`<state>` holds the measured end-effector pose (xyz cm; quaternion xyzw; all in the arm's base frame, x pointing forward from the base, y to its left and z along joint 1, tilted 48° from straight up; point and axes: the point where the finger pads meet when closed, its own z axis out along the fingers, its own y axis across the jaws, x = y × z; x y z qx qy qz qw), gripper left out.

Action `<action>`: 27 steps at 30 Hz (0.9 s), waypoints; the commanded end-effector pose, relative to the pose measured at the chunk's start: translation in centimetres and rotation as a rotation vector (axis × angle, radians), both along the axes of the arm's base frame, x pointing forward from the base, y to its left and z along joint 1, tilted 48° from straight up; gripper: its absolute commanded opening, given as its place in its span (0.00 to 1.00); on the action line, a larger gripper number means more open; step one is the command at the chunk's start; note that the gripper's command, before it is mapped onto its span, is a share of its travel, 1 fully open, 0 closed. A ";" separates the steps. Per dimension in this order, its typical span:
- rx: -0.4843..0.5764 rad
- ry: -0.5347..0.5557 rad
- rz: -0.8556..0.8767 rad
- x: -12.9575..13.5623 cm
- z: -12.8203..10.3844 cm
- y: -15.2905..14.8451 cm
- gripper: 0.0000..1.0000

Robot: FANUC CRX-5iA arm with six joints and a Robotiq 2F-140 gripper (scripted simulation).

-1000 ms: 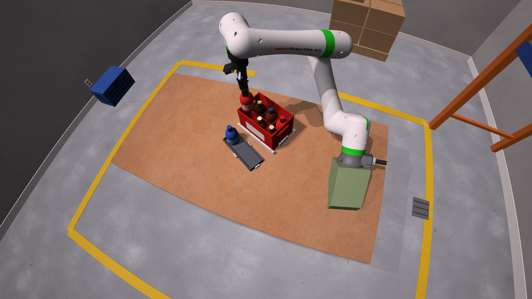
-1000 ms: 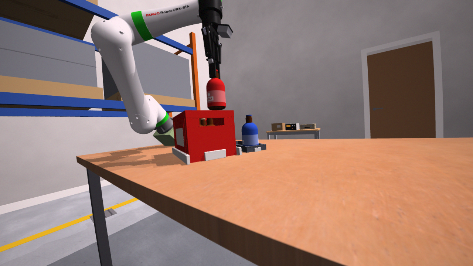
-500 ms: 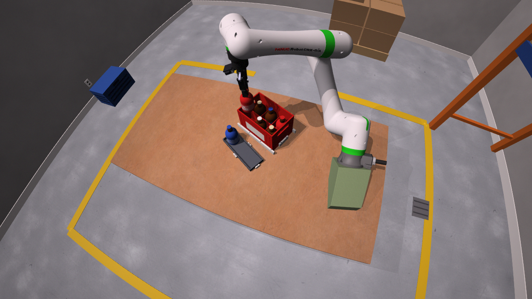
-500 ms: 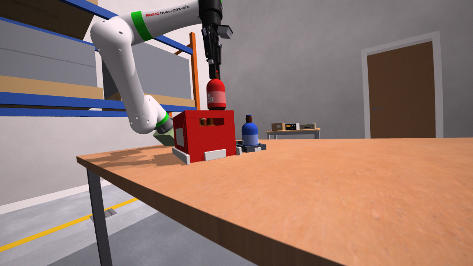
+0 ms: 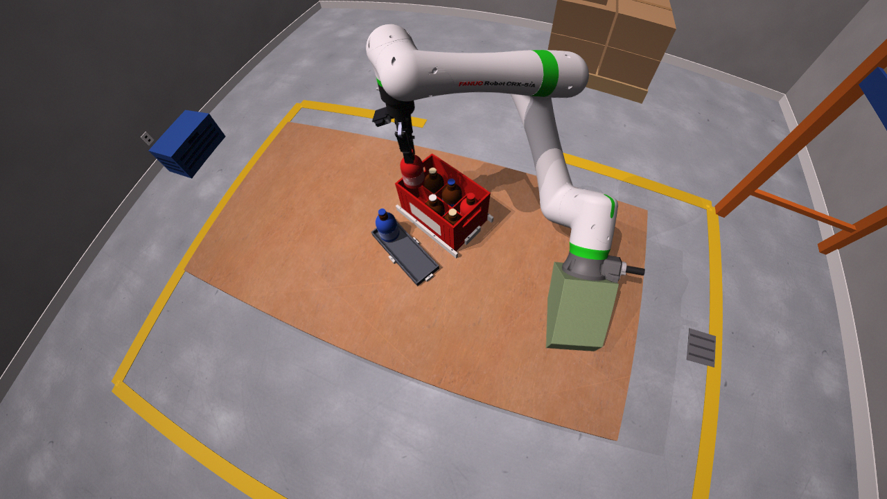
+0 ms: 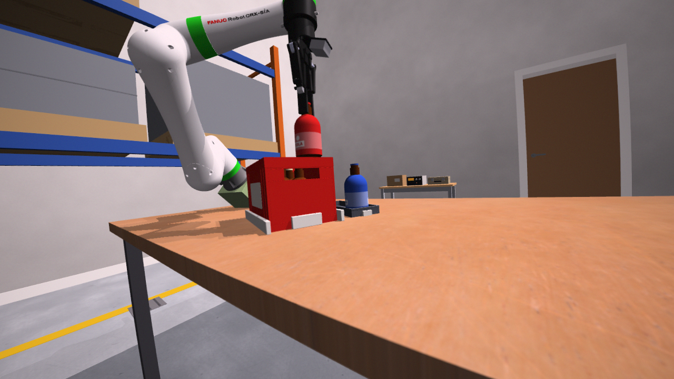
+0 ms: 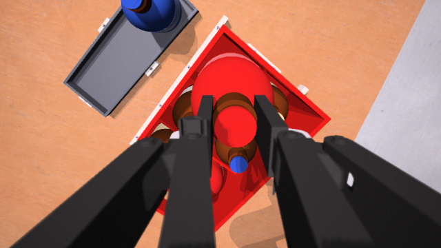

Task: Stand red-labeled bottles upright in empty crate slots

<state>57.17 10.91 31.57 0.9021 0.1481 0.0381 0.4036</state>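
My gripper is shut on the neck of a red-labeled bottle. The bottle hangs upright with its base at the rim of the red crate, over a corner slot at the crate's far left in the top view. The crate holds several other bottles, brown ones and one red one. The grey tray lies beside the crate with one blue-labeled bottle standing at its far end. The tray also shows in the wrist view.
White cleats sit around the crate's base. A green pedestal carries the arm at the table's right. The table edge runs close behind the crate.
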 end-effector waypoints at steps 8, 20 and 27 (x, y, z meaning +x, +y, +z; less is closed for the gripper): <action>0.000 -0.001 0.001 0.1 -0.3 -0.3 0.10; 0.000 -0.001 0.001 0.2 -0.8 -0.8 0.10; 0.000 -0.001 0.001 0.4 -1.1 -1.2 0.10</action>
